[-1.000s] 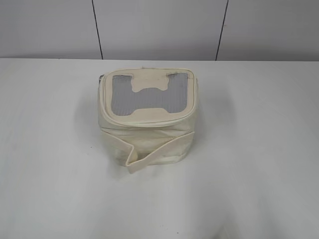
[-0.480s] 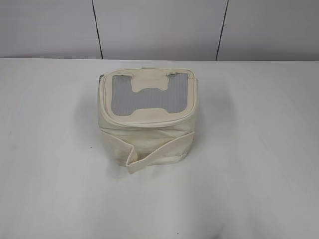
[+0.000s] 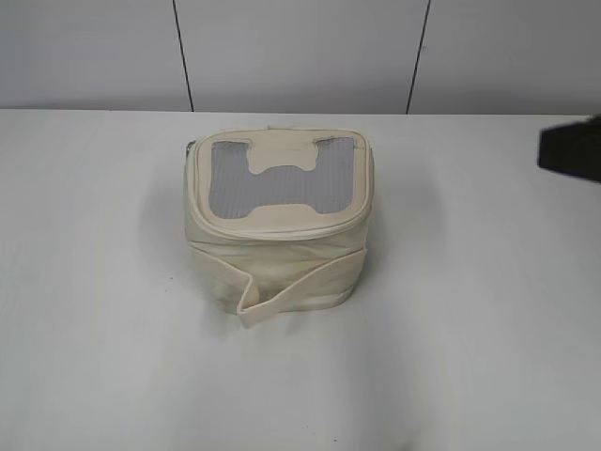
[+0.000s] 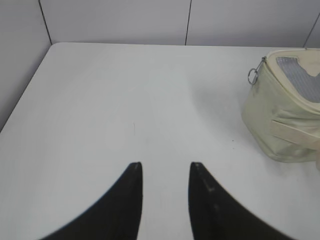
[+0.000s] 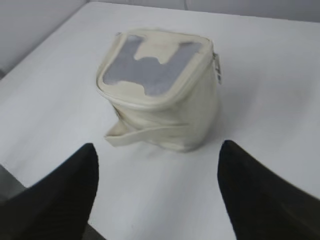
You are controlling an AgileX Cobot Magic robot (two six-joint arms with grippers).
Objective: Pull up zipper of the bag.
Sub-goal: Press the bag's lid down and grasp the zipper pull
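The cream bag [image 3: 277, 221] stands upright mid-table, its cream top with the grey mesh H patch facing up and its strap hanging loose at the front. The zipper runs along the lid rim; its silver pull and ring [image 4: 253, 76] hang at one upper corner of the bag [image 4: 285, 115], and the pull also shows in the right wrist view [image 5: 217, 65]. My left gripper [image 4: 165, 167] is open and empty over bare table, well left of the bag. My right gripper [image 5: 157, 150] is wide open and empty, a little short of the bag [image 5: 160, 95].
The white table [image 3: 470, 329] ends at a grey panelled wall behind. A dark part of my right arm [image 3: 571, 150] shows at the right edge of the exterior view. Nothing else lies on the table.
A dark part of my right arm has come into the exterior view at the right edge. The bag has not moved.
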